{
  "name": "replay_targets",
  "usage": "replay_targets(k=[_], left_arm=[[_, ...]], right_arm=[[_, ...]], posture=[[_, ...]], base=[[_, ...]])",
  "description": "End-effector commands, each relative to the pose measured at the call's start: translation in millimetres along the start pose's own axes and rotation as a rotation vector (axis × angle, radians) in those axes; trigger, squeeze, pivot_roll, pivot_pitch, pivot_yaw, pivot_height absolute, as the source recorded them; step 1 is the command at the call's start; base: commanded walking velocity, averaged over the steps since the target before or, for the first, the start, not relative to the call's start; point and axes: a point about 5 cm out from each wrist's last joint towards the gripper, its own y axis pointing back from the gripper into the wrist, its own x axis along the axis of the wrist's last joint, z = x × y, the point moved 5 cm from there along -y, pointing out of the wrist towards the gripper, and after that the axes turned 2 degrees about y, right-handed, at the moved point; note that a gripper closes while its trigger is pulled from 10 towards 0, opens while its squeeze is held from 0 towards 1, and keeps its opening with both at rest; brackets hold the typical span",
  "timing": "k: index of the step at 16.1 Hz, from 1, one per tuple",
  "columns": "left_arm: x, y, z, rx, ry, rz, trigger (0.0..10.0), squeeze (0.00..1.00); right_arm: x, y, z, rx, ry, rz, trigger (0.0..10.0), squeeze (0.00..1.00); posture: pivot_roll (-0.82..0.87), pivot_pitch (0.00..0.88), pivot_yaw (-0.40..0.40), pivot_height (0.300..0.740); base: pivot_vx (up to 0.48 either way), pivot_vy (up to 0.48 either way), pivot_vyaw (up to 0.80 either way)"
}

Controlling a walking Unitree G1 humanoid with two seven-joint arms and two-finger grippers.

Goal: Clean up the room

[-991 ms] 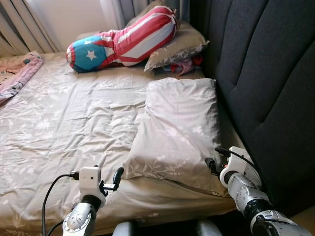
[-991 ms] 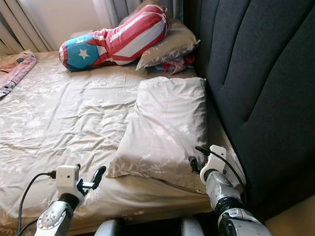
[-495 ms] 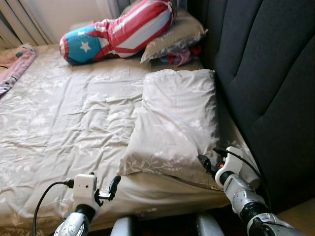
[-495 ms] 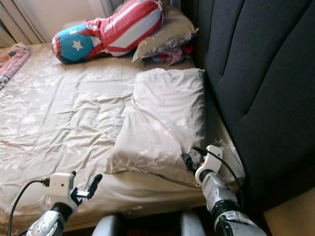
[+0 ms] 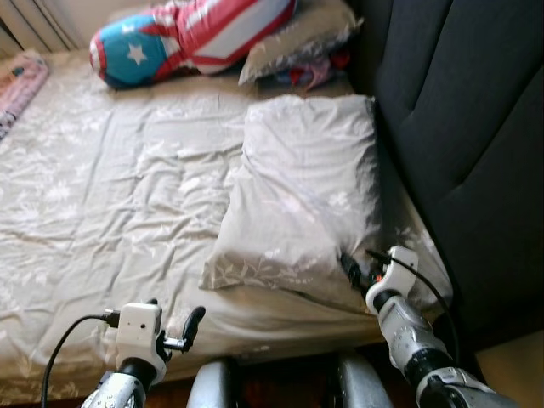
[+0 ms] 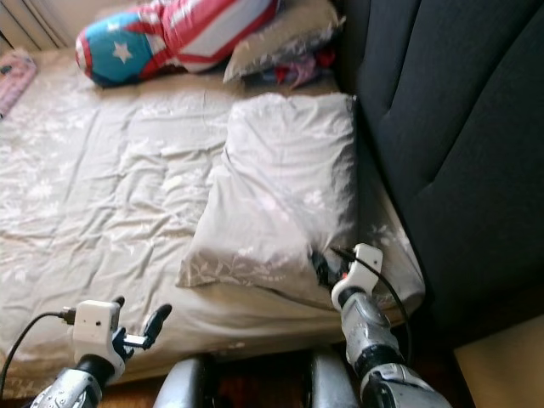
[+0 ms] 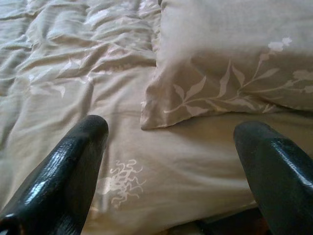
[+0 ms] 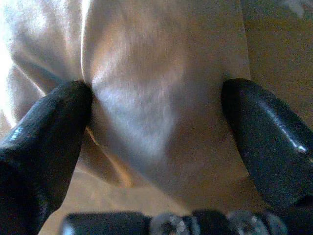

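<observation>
Wide bed [image 5: 102, 195] under a rumpled beige floral sheet, against a dark padded headboard [image 5: 459, 127]. Far corner: a red, white and blue star-printed bolster [image 5: 170, 34] on a grey pillow [image 5: 297, 38]. Nearer, a large beige leaf-print pillow [image 5: 297, 195] lying askew beside the headboard, near corner at the mattress edge. Right end effector [image 5: 350, 269] spread wide, fingers [image 8: 49, 122] straddling that corner's bunched fabric, not yet pinching. Left end effector [image 5: 189, 323] also spread, hovering over the sheet just short of the pillow's other near corner. Best to push deeper before closing, to gather a thick fold rather than thin cloth, then lift evenly toward the headboard.
</observation>
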Motion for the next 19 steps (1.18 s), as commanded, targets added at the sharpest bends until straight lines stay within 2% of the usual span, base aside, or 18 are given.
replay_targets(k=[1, 3, 6, 7, 19], left_arm=[[-5, 7.1, -3.1, 0.015, 0.011, -0.028, 10.0, 0.0], [-6, 8.8, -2.9, 0.017, 0.012, -0.036, 10.0, 0.0], [-8, 11.6, -5.3, 0.022, 0.011, -0.046, 10.0, 0.0], [-8, 12.8, -6.5, 0.026, 0.009, -0.051, 10.0, 0.0], [-14, 15.7, -12.1, 0.049, -0.003, -0.08, 10.0, 0.0]], right_arm=[[10, -1.5, 0.6, -0.022, -0.015, 0.046, 10.0, 0.0], [16, -1.8, 2.0, -0.026, -0.037, 0.072, 10.0, 0.0], [3, -1.2, 0.2, -0.018, -0.005, 0.014, 10.0, 0.0], [3, -0.9, -1.9, -0.007, -0.027, 0.028, 0.0, 0.0], [-7, 1.2, -6.1, 0.0, 0.019, 0.018, 0.0, 0.0]], posture=[[0.11, 0.239, 0.072, 0.626], [0.11, 0.244, 0.071, 0.626], [0.11, 0.248, 0.07, 0.626], [0.12, 0.251, 0.069, 0.626], [0.12, 0.248, 0.07, 0.626]], base=[[0.0, 0.0, 0.0], [0.0, 0.0, 0.0], [0.0, 0.0, 0.0], [0.0, 0.0, 0.0], [0.0, 0.0, 0.0]])
